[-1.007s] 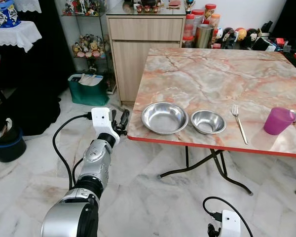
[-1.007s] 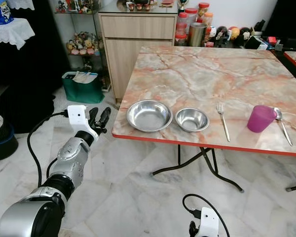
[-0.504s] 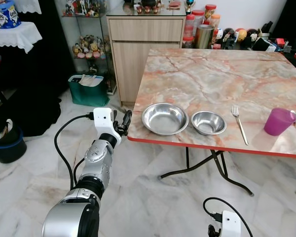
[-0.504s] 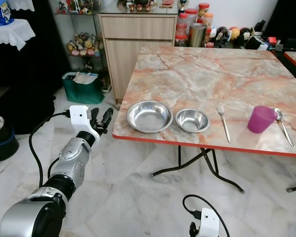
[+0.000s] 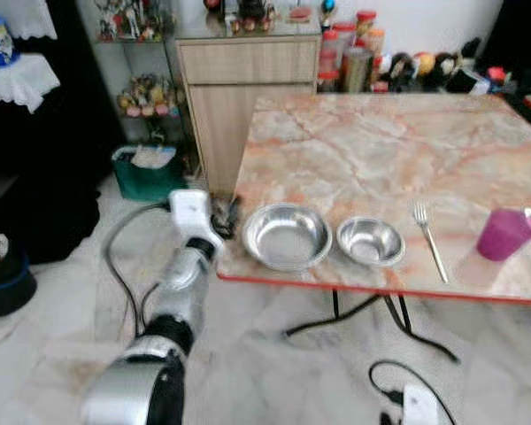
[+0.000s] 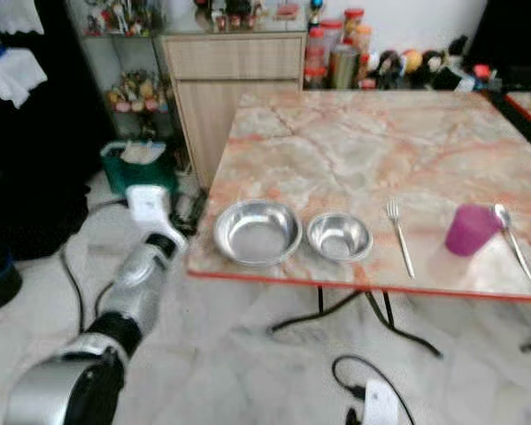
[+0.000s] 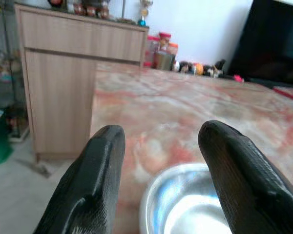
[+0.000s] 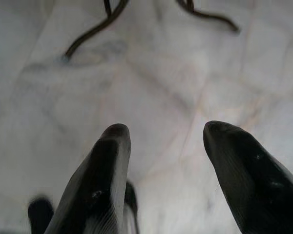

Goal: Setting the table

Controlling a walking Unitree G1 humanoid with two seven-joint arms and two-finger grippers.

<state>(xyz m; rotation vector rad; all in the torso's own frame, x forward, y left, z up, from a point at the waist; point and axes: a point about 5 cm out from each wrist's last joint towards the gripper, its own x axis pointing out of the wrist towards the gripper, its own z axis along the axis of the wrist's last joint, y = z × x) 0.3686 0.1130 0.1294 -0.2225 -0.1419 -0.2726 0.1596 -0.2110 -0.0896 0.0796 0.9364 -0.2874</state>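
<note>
The large steel bowl [image 5: 286,236] is seen near the front left corner of the marble table [image 5: 372,150], close to the red front edge, and the left gripper [image 5: 223,216] is held just off the table's left edge, well above the tabletop's height and directly beside that bowl without touching it. In the left wrist view its two black fingers [image 7: 95,170] are spread apart with nothing between them, and the bowl's rim [image 7: 185,204] lies just ahead, in the gap's line. To the right of the large bowl the smaller steel bowl [image 5: 370,242] is set just beside it, then a fork [image 5: 429,239] lying lengthwise, then a purple cup [image 5: 504,233] with a spoon [image 6: 513,241] near it at the table's right end. All of these are ranged along the front strip; the wide middle and rear of the tabletop are bare marble. A wooden cabinet [image 5: 239,88] stands behind the table's left corner, and a green bin [image 5: 146,168] sits on the floor beside it. The right gripper [image 8: 163,161] hangs low over the pale floor tiles, its fingers parted and holding nothing. The head views are blurred.
</note>
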